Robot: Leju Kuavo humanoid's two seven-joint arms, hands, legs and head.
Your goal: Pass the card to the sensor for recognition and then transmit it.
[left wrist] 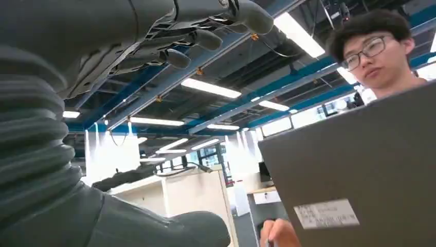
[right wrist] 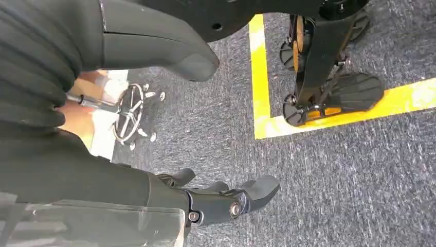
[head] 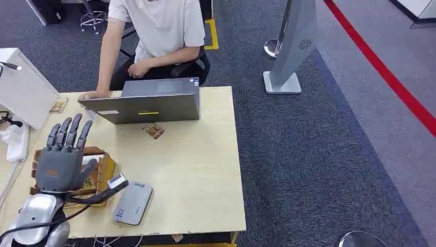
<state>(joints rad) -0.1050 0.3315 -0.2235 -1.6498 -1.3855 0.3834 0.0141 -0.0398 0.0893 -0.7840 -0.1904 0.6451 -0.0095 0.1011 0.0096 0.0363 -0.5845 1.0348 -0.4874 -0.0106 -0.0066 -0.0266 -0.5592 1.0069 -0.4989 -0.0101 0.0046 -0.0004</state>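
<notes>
My left hand moves fast, fingers spread and tilted up, holding nothing, above the cardboard box of cards at eight o'clock on the tabletop. The grey card reader lies just beside. My right hand hangs empty, fingers loosely apart.

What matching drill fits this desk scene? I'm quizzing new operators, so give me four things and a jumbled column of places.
Things:
1. laptop
2. left hand
3. grey sensor
4. loose card

Places:
A. over the brown card box at the table's near left
B. flat near the table's front edge
C. far side of the table, in front of the person
D. just in front of the laptop

Pairs: 1-C, 2-A, 3-B, 4-D
</notes>
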